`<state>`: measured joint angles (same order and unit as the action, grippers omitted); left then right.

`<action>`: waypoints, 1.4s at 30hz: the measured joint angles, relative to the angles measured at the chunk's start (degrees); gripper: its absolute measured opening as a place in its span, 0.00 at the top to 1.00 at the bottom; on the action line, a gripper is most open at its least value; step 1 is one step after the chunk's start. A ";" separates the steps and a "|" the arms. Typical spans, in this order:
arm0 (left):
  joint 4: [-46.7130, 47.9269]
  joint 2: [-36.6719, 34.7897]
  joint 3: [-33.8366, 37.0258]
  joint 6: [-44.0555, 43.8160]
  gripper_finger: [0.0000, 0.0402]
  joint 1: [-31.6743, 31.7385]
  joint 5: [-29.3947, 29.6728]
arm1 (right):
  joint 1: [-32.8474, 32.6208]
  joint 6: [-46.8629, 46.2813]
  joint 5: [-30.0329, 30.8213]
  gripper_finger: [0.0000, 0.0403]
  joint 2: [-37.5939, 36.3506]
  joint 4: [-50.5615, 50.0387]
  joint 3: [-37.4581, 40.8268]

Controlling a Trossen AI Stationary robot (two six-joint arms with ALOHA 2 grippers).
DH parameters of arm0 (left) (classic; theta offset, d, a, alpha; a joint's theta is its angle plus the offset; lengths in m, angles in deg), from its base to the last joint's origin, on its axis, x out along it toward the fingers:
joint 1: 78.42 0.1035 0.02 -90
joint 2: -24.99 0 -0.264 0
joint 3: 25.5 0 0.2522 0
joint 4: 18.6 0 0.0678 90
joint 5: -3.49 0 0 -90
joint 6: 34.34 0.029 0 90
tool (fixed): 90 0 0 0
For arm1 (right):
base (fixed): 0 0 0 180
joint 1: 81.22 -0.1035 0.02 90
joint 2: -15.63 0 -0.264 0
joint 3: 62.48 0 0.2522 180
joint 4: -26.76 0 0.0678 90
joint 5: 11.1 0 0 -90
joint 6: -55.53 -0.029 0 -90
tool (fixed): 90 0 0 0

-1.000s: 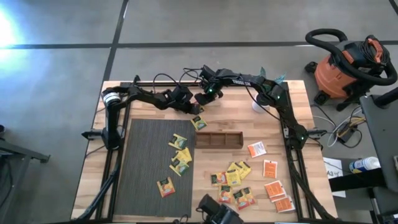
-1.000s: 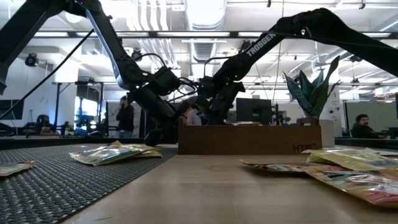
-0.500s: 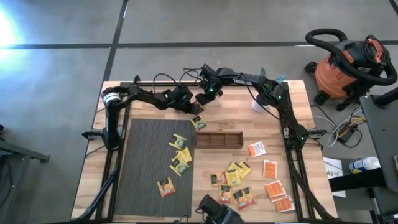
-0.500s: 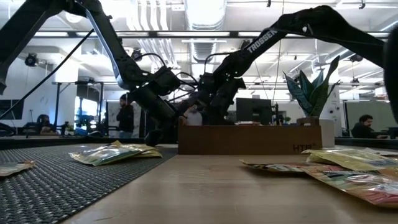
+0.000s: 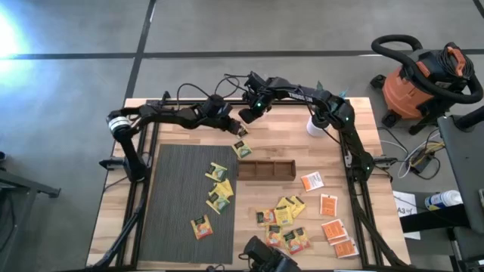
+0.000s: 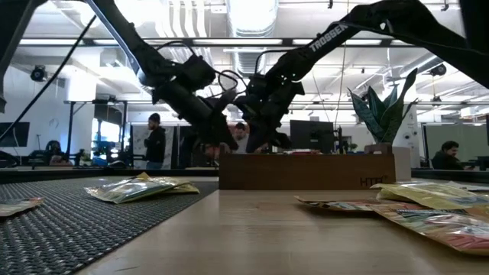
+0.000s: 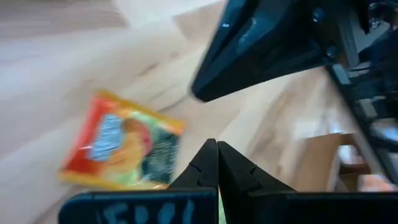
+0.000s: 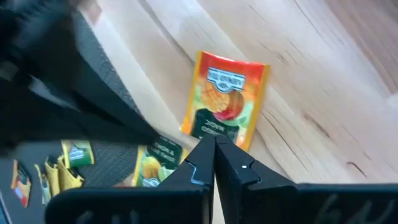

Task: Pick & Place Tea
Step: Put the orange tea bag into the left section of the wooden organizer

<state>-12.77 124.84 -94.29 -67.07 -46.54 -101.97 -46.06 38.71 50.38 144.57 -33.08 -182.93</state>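
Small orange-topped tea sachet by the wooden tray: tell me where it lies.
In the high view the small orange-topped tea sachet lies flat on the bare wood just beyond the left end of the brown wooden compartment tray, near the dark ribbed mat.

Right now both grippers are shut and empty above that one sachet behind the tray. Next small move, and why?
Probably open the right gripper and lower it onto the orange sachet, which lies flat on the table just behind the wooden tray. Shut fingers can't pinch it. The left gripper hovers close, so keep it clear.
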 joint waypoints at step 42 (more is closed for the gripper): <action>4.87 11.35 -3.84 0.70 1.00 2.97 0.20 | 2.60 -6.80 4.72 0.54 1.86 5.61 6.20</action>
<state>-7.90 136.19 -98.13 -66.37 -43.57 -101.77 -43.46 31.91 55.10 146.43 -27.46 -176.73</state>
